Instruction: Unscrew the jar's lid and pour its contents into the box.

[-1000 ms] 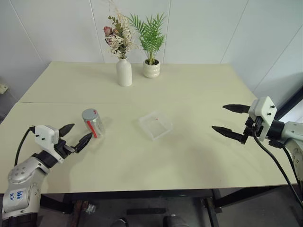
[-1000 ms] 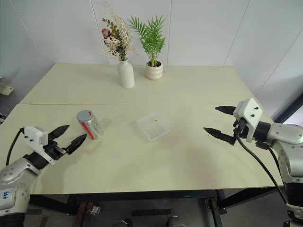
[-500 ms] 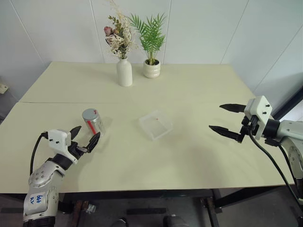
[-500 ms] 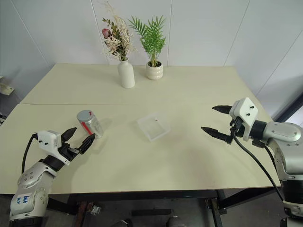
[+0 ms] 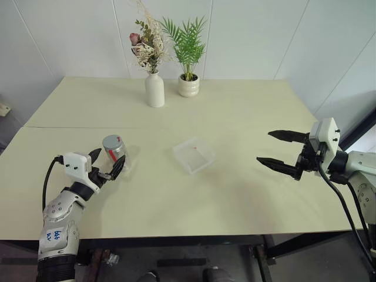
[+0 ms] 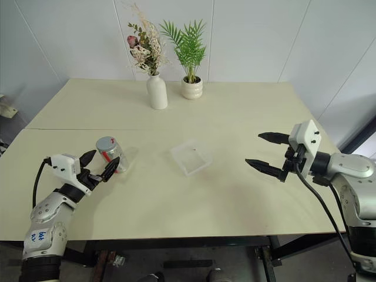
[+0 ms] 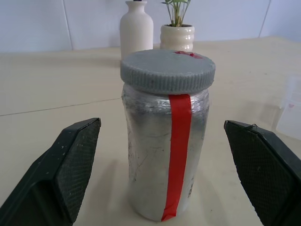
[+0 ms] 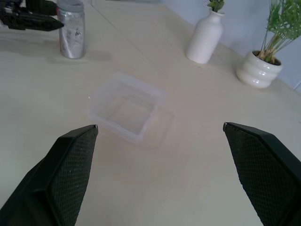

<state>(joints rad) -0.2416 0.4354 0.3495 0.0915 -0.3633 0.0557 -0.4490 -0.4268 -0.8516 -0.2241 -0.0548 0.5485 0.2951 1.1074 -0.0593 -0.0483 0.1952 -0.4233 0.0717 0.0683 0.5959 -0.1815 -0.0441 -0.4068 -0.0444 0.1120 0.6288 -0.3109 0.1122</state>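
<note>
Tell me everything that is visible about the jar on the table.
The jar is a small clear cylinder with a silvery, cloudy look and a vertical red strip down its side. A ribbed grey lid is on top. It stands upright on the cream table, between the open fingers of the left gripper, which do not touch it.

The jar [image 5: 115, 151] stood upright on the surface [image 5: 235, 117], lid [image 7: 167, 69] on, left of the box [image 5: 193, 155]. The left claw [image 5: 106, 166] flanked the jar without contact. The right claw [image 5: 283, 151] hung well right of the box. A vase [image 5: 154, 89] and plant pot [image 5: 188, 86] stood side by side behind.
</note>
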